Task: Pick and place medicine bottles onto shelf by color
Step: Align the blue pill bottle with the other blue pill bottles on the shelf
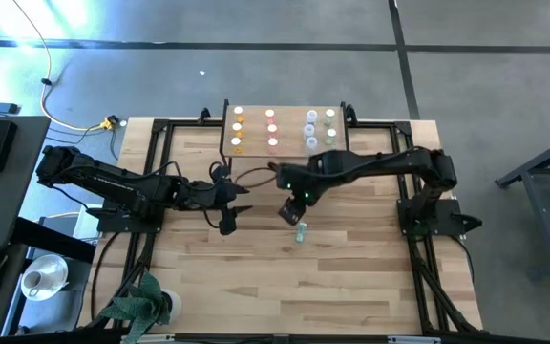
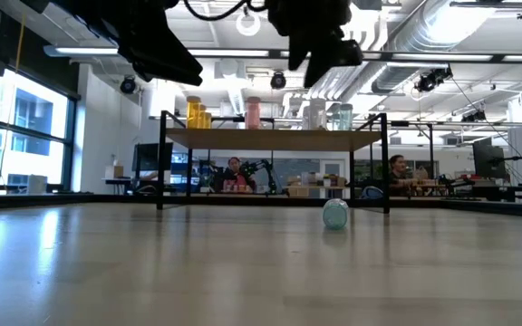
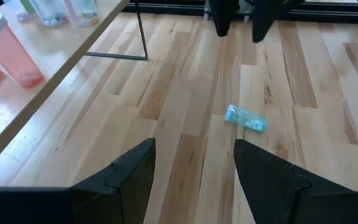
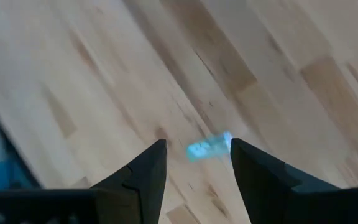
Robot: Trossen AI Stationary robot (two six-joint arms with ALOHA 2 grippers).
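- Teal bottle (image 1: 300,231) lies on its side on the table (image 1: 351,287), in front of the shelf (image 1: 289,107); last one off it, likely.
- Right gripper (image 4: 197,163) hangs well above the bottle, fingers spread, empty; bottle sits in the gap, lined up for a grab.
- Left gripper (image 3: 194,171) waits beside it, off to the bottle's left, also spread, holding nothing.
- Shelf beyond: other bottles upright in columns by color, orange (image 1: 237,129), pink (image 1: 271,129), pale (image 1: 310,129), green (image 1: 330,127).
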